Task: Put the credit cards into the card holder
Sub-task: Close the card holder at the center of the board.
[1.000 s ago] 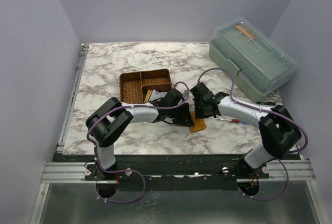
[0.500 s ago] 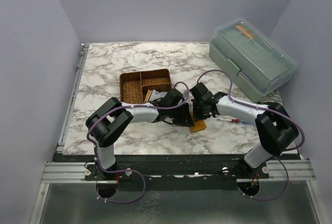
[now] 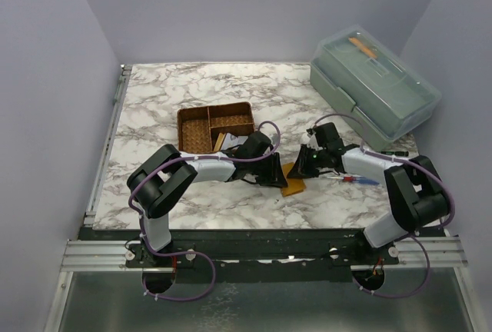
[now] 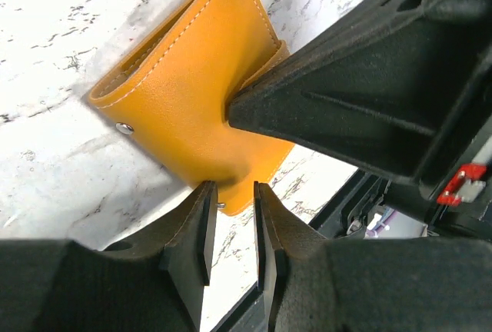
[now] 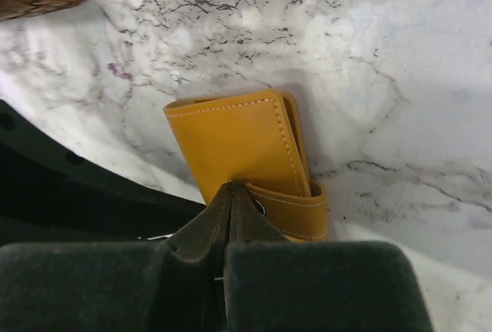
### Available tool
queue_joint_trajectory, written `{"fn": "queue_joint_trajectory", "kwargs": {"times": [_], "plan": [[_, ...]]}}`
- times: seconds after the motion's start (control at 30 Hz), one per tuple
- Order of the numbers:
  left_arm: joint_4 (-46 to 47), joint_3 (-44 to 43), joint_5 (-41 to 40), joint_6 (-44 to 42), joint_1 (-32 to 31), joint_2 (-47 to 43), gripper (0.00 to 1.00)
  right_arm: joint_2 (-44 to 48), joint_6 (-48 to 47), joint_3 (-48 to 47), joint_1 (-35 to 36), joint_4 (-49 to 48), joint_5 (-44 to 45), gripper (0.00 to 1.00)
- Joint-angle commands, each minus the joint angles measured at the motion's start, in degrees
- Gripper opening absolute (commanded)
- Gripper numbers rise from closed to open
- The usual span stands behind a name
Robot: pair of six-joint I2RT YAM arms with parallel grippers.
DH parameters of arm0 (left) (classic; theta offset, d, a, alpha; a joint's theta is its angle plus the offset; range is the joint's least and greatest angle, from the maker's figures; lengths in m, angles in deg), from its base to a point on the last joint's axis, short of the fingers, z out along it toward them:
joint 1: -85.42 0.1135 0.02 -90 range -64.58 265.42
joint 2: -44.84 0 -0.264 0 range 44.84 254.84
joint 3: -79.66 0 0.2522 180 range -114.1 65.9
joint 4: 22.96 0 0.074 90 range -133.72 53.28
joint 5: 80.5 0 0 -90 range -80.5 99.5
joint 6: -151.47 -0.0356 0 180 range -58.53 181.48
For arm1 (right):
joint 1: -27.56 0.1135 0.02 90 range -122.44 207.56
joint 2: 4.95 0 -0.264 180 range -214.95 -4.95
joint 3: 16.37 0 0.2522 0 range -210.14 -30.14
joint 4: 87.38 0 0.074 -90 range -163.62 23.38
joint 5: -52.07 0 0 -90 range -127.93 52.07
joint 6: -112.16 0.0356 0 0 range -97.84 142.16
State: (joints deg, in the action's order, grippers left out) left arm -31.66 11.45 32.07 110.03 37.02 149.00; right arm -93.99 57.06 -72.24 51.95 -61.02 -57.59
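The small orange-tan leather card holder [image 4: 184, 94] lies folded shut near the middle of the marble table [image 3: 154, 109]. The left gripper [image 4: 231, 191] straddles its corner, jaws narrowly apart, grip unclear. The right gripper [image 5: 231, 188], closed, touches its strap. Farther left, pale credit cards [image 3: 233, 141] seemingly sit at the brown woven basket [image 3: 192, 128]; none look inserted.

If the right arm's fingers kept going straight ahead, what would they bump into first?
The wallet. The right fingers are shut and aim right at its near edge. Their tips look very close to it, maybe touching, though depth is hard to judge from this view.
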Motion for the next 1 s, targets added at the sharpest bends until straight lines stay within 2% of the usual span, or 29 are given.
{"fn": "queue_joint_trajectory", "kwargs": {"times": [0.0,0.1,0.27,0.43,0.57,0.67,0.8,0.97], "plan": [[0.6,1.1,0.4,-0.7,-0.3,-2.0,0.31,-7.9,-0.6,7.7,-4.6,-11.2,-11.7,0.0],[0.4,1.3,0.2,-0.8,-0.3,-2.5,0.31,-11.5,1.9,10.8,-6.3,-18.0,-16.7,0.0],[-0.1,1.5,-0.2,-0.9,-0.3,-3.7,0.31,-14.8,7.6,14.2,-7.6,-21.9,-16.5,0.0],[-1.2,1.0,-0.5,-1.3,-0.1,-4.9,0.31,-13.8,11.9,18.0,-10.2,-26.8,-18.9,0.0],[-1.8,1.3,-0.5,-1.4,1.0,-5.9,0.31,-6.2,4.6,10.5,-10.2,-14.5,-15.4,0.03],[-1.8,2.6,-0.7,-1.3,2.4,-7.3,0.32,0.6,-2.3,3.6,-10.1,-2.0,-11.7,0.22],[-1.4,3.7,-0.5,-1.0,3.7,-8.5,0.33,5.0,-7.1,-1.9,-8.6,7.6,-8.5,0.43],[1.1,3.5,1.6,0.6,3.8,-7.6,0.33,5.5,-8.7,-5.4,-2.4,14.7,1.8,0.49]]}}
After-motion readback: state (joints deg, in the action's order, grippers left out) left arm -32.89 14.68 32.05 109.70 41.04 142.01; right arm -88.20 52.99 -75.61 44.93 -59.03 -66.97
